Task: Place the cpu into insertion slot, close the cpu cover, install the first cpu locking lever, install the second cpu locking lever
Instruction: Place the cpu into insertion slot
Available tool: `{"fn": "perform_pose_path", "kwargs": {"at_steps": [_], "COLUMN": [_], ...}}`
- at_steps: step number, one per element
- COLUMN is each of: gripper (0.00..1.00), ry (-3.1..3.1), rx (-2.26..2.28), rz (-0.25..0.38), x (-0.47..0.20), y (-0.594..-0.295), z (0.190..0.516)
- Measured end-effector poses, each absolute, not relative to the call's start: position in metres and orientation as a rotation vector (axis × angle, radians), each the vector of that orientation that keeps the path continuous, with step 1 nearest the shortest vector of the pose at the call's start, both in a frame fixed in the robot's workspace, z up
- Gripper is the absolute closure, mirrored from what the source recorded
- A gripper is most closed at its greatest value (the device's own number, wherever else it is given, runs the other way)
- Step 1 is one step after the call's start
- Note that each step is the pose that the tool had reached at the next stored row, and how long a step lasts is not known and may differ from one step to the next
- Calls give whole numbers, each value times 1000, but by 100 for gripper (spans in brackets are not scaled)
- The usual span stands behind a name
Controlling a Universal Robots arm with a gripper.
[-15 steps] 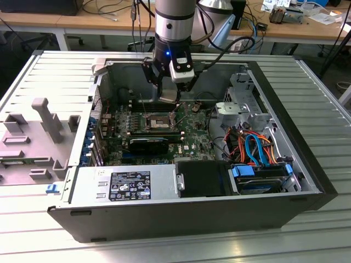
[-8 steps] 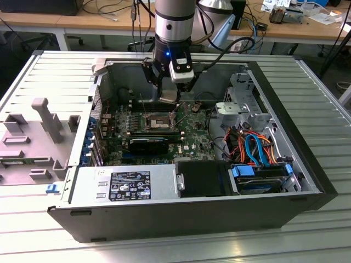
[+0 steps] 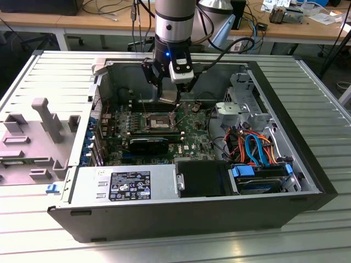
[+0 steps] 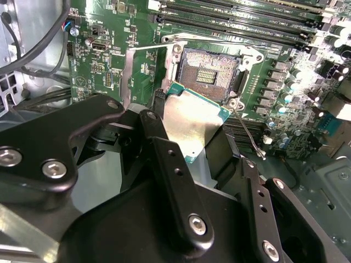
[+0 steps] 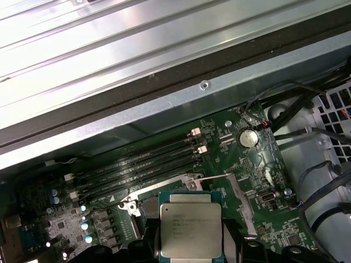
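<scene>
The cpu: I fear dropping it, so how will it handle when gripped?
Probably stiff: the cpu is a flat plate with a metal top. That smooth top looks slippery, so it might slide. Thin and small, likely light.

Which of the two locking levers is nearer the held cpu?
The hooked lever, just beside the cpu corner; the other lever lies at the far edge of the insertion slot.

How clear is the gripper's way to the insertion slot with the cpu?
Likely yes. The gripper holds the cpu close over the insertion slot. The cpu cover stands flipped open beside it, and the slot's dark centre shows bare with nothing lying across it.
</scene>
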State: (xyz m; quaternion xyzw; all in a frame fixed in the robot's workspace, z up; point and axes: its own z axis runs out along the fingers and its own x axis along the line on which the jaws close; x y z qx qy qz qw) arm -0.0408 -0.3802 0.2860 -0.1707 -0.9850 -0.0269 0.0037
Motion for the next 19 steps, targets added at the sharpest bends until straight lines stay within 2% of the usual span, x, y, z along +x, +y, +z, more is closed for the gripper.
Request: {"fn": "perform_pose_path", "kwargs": {"at_steps": [19], "gripper": [46], "ry": [-3084], "rx": [-555], "rz": [-82], "x": [-41], "y": [-380], "z": [283]}}
